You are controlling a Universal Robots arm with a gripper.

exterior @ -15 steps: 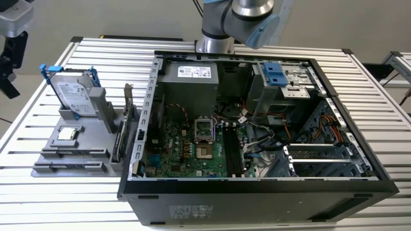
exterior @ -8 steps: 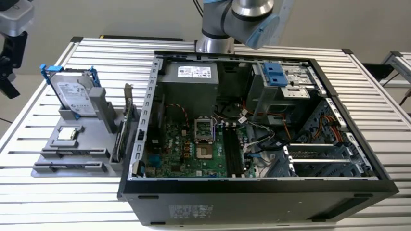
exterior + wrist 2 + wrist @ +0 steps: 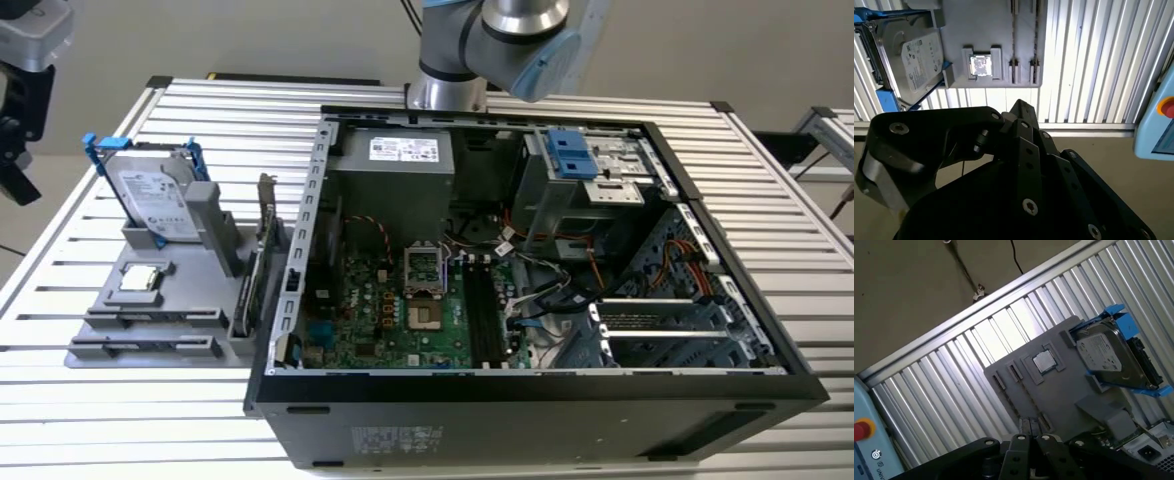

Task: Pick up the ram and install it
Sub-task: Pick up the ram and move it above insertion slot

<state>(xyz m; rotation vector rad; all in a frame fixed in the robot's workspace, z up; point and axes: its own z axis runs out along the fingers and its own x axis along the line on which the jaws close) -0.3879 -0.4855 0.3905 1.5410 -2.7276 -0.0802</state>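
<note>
A ribbed metal surface [image 3: 80, 430] carries the work, its slats running straight out from under the pincer [image 3: 1021, 135]. The pincer's black body hangs high over the surface's edge. It is closed, and nothing shows in its grip. Directly beneath it lies a plain beige floor [image 3: 914, 290] with a thin dark cable [image 3: 966, 270] trailing across. A pale blue pendant [image 3: 1159, 120] with a red button sits close beside the pincer at the surface's edge.

Ahead of and below the pincer lies a grey holder [image 3: 979, 25]. On it a silver hard drive [image 3: 909, 55] stands in a blue frame, and a small square chip [image 3: 979, 65] sits in a pocket. Two long narrow slots point away from the pincer.

The ram [image 3: 247, 295] is well apart from the pincer, in the holder's two long narrow slots. It stands on its long edge, just beside a taller dark card [image 3: 274, 250] with a metal bracket. Its long axis runs along the slats, square to the card and the near wall of the open computer case [image 3: 534, 410]. Farther still from the pincer, inside the case, the green motherboard [image 3: 374, 300] shows its black slots [image 3: 478, 310] roughly square to the ram. The arm [image 3: 494, 40] rises behind the case against a bare wall.
</note>
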